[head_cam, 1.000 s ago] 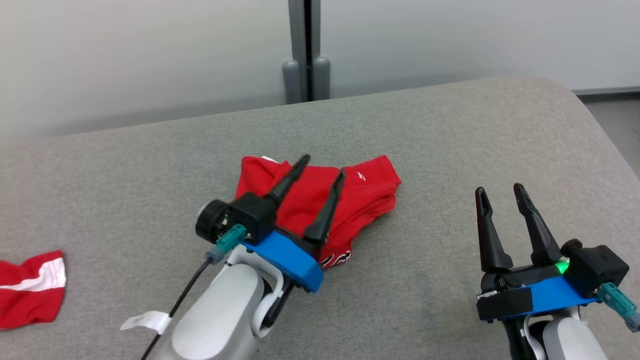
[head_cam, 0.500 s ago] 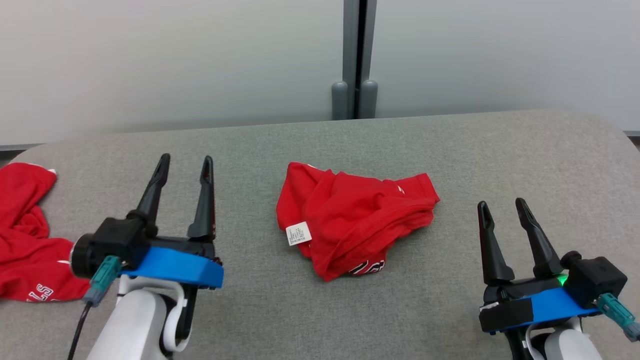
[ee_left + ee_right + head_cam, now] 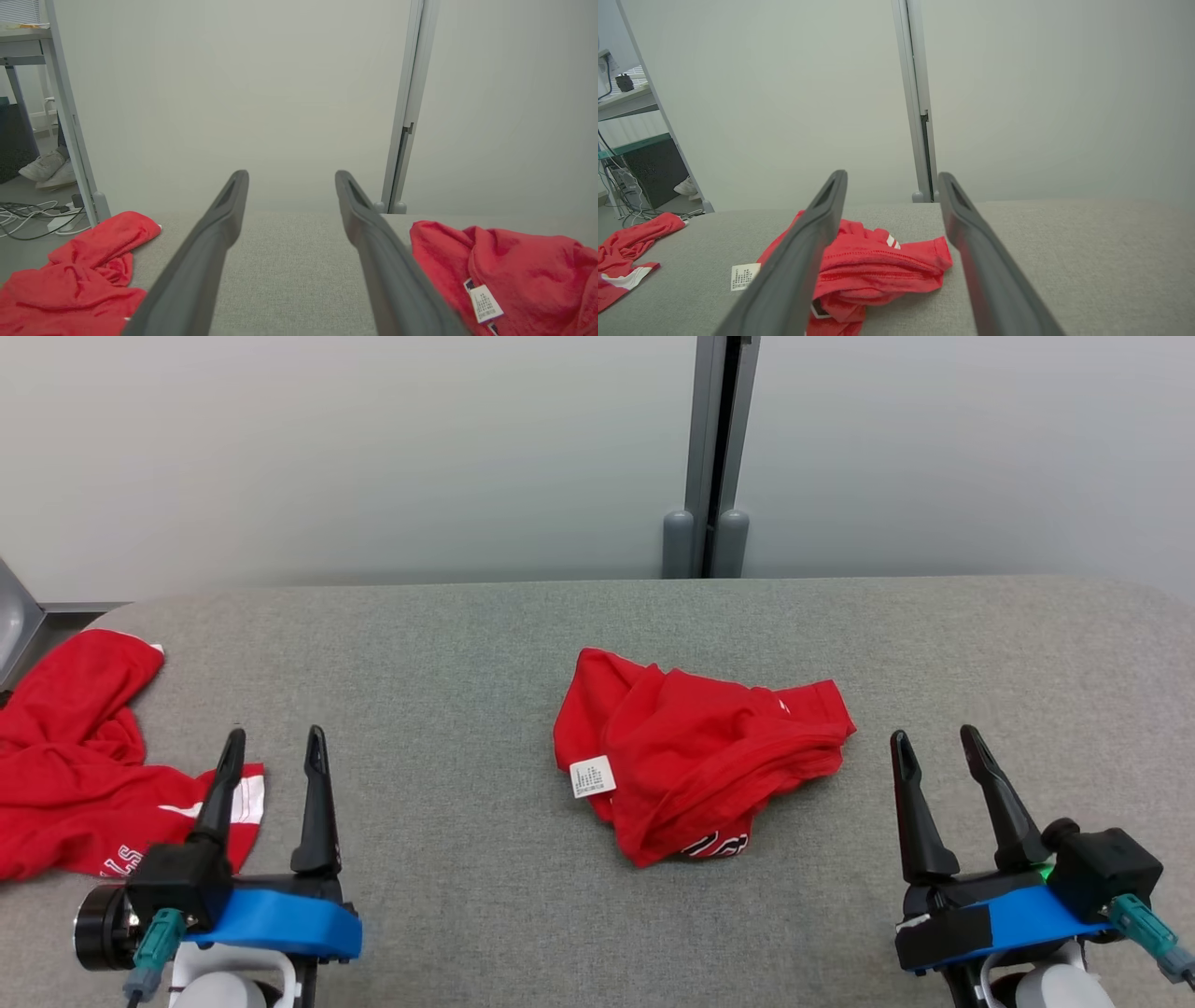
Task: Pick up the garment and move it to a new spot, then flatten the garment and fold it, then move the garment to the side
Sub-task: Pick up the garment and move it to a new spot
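A crumpled red garment (image 3: 705, 761) with a white label (image 3: 593, 777) lies in a heap at the middle of the grey table (image 3: 467, 644). The left wrist view has the garment (image 3: 509, 266) at its lower right, and the right wrist view has the garment (image 3: 873, 270) partly behind a finger. My left gripper (image 3: 273, 749) stands open near the front left, well apart from the heap, nothing between its fingers. My right gripper (image 3: 934, 744) stands open at the front right, also empty and clear of the cloth.
A second red garment (image 3: 84, 756) with white stripes and lettering lies at the table's left edge, just beyond my left gripper. A grey wall with a vertical post (image 3: 714, 457) stands behind the table. Cables (image 3: 28, 219) and a person's shoes (image 3: 46, 168) are on the floor at the left.
My left gripper has moved away from above the middle garment and drawn back to the front left, open. The head camera has also swung, shifting the whole picture. The right gripper stays put.
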